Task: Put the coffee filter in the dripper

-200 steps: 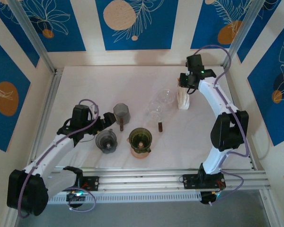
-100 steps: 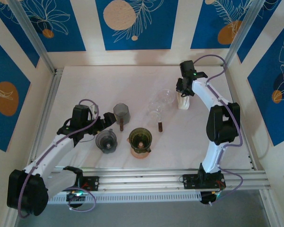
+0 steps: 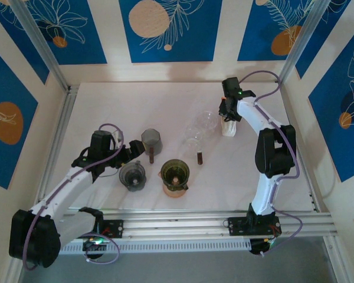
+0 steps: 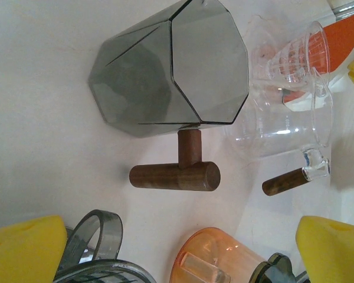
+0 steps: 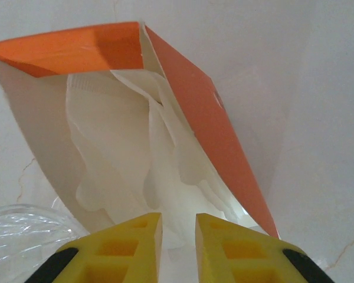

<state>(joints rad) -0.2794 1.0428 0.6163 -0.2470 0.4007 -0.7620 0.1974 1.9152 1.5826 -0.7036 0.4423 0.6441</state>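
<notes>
Bright, even light, soft shadows; wrist views blur at near edges.

Right pincer (image 3: 228, 113) is recorded at the far right of the desk (image 3: 106, 106), directly above the white filter pack (image 3: 228, 127). Left pincer (image 3: 137, 151) is noted just beside the grey dripper (image 3: 151, 140). Glass carafe (image 3: 199, 127) is seen between them.

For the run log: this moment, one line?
right gripper: open at white paper filters | left gripper: open beside grey faceted cone
</notes>
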